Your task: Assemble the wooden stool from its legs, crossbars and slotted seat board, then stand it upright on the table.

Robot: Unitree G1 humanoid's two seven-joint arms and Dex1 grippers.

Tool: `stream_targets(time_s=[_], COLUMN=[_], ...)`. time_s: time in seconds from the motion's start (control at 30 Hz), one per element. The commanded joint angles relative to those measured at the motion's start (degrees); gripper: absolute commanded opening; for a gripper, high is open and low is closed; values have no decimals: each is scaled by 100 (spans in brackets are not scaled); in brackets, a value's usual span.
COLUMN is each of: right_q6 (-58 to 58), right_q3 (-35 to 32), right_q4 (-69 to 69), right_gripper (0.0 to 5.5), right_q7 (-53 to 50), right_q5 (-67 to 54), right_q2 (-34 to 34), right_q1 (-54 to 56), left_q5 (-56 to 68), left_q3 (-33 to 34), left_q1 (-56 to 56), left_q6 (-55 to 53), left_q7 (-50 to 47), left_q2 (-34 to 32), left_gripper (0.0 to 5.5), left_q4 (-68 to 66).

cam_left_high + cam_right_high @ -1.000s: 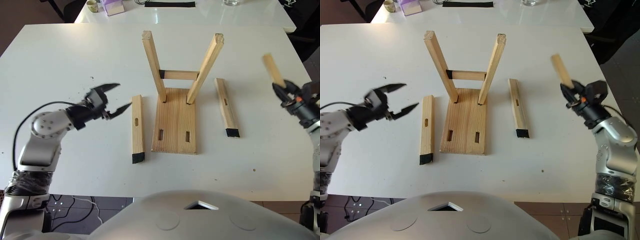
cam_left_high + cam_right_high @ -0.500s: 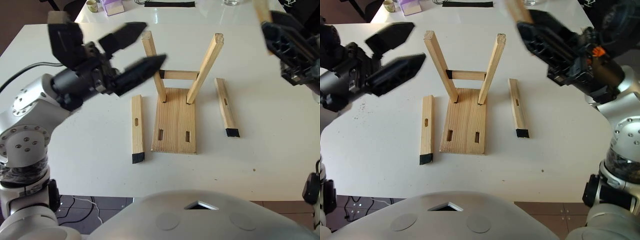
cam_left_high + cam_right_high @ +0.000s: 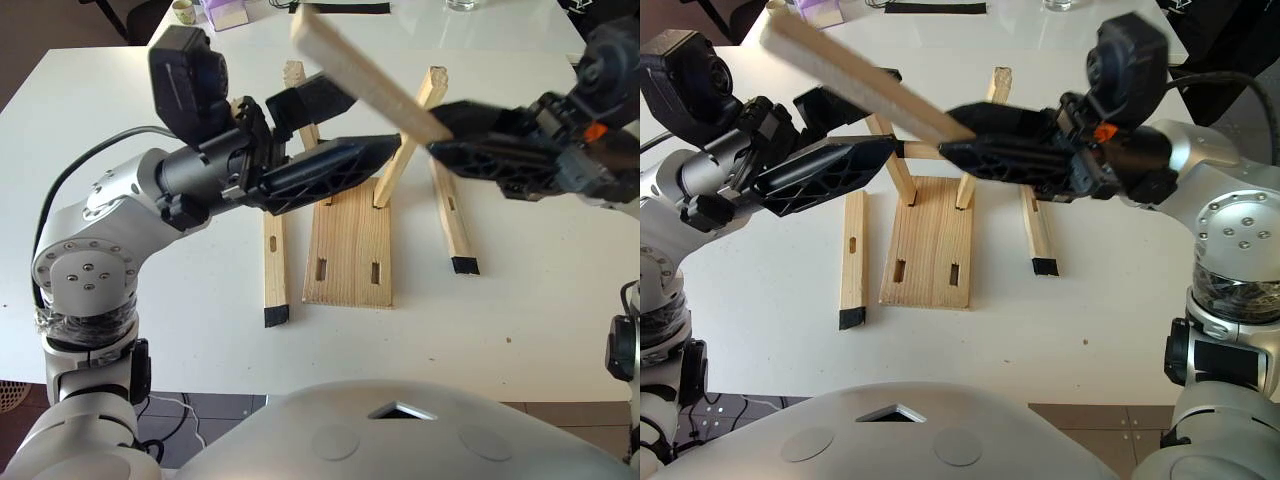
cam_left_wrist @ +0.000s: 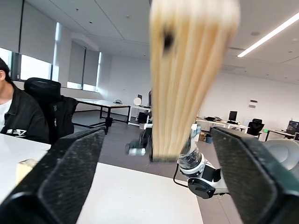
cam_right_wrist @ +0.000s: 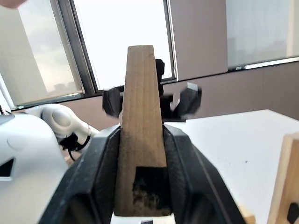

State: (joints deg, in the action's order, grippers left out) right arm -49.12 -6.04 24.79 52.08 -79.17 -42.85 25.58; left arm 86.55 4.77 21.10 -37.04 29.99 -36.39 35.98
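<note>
The slotted seat board (image 3: pixel 348 240) lies flat mid-table with two legs (image 3: pixel 310 140) standing in it, joined by a crossbar (image 3: pixel 358 150). One loose leg (image 3: pixel 274 255) lies to its left, another (image 3: pixel 452 215) to its right. My right gripper (image 3: pixel 440 130) is raised high over the stool, shut on the black-tipped end of a second wooden crossbar (image 3: pixel 360 70) that slants up and to the left. My left gripper (image 3: pixel 372 120) is raised opposite it and open, its fingers (image 5: pixel 114 100) on either side of the crossbar's far end (image 4: pixel 187 74); whether they touch it I cannot tell.
A cup (image 3: pixel 185 12), a purple box (image 3: pixel 225 12) and a black strip (image 3: pixel 340 8) sit on the second table behind. The white table (image 3: pixel 130 130) has bare room left and right of the parts, and its front edge is close.
Both arms have risen from the table's sides and swung inward. The right gripper carried its crossbar over the stool toward the left gripper, which stayed open.
</note>
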Motion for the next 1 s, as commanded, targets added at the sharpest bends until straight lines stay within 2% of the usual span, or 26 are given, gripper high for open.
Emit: stream_targets(time_s=[0.03, 0.47, 0.67, 0.87, 0.9, 1.0], right_q6=[-11, -49, 66, 787, 918, 1362], right_q3=[127, -31, 55, 527, 595, 838], right_q4=[-36, -240, -161, 41, 75, 34], right_gripper=[132, 132, 132, 132, 168, 216], right_q7=[240, 372, 563, 910, 957, 1019], right_q5=[356, 566, 998, 2423, 2636, 3412], right_q2=[17, 50, -26, -296, -350, -466], right_q1=[-19, -46, -182, -574, -676, -914], left_q5=[-119, -1127, -1387, -1534, -1611, -1856], left_q3=[-85, -280, -259, -12, 52, 277], left_q1=[158, -68, -74, -205, -273, -545], left_q6=[-108, -133, -132, -199, -216, -230], left_q7=[55, 540, 629, 726, 811, 1085], left_q2=[15, 46, 74, -131, -225, -506], left_gripper=[329, 130, 129, 129, 129, 129], left_q4=[95, 47, -45, -99, -110, -103])
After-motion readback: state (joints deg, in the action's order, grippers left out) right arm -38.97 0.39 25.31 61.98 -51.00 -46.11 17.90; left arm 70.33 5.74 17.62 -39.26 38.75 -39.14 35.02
